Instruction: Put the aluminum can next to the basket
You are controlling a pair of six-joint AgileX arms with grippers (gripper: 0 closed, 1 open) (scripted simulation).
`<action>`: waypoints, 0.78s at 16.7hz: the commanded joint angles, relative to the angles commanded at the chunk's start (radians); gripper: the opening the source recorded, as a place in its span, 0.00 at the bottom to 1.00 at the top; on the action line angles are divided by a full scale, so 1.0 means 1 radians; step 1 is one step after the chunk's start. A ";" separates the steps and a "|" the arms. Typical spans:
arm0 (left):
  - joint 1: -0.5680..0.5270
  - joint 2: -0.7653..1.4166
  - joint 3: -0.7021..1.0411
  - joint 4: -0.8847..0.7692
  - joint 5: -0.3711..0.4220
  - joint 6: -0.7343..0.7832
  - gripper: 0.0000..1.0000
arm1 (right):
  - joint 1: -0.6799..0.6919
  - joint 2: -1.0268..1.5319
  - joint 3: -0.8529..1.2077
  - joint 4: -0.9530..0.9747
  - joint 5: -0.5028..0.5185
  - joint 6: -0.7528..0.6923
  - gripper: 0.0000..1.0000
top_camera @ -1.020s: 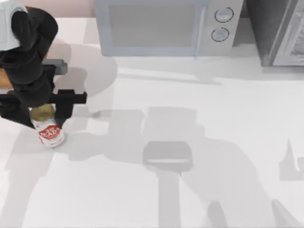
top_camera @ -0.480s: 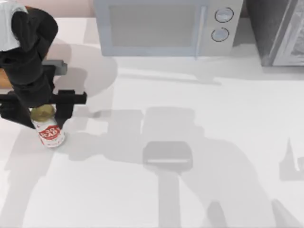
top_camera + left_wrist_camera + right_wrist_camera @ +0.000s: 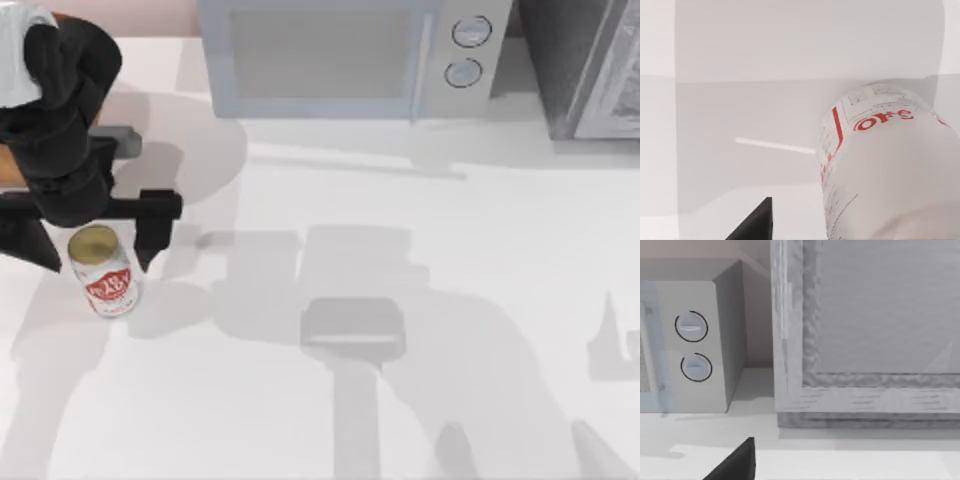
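One can, one job: the aluminum can (image 3: 103, 272) stands upright at the worktop's (image 3: 400, 420) 9 o'clock edge, w/ the left tool (image 3: 88, 220) just above it, fingers spread apart, nothing clamped. A sliver of the basket (image 3: 8, 165) peeks out behind the arm at approx 10 o'clock. Best approach, I'd say: lift straight up, no sideways nudge. Microwave (image 3: 350, 55) at 12. Right tool faces the grey cabinet right of the microwave; can't tell its state.

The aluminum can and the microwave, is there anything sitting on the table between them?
No. In the top view, bare white table, crossed by shadows, separates the aluminum can from the microwave.
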 joint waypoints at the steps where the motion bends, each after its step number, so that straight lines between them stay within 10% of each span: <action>1: 0.000 0.000 0.000 0.000 0.000 0.000 1.00 | 0.000 0.000 0.000 0.000 0.000 0.000 1.00; 13: -0.002 -0.029 0.099 -0.135 0.000 -0.001 1.00 | 0.000 0.000 0.000 0.000 0.000 0.000 1.00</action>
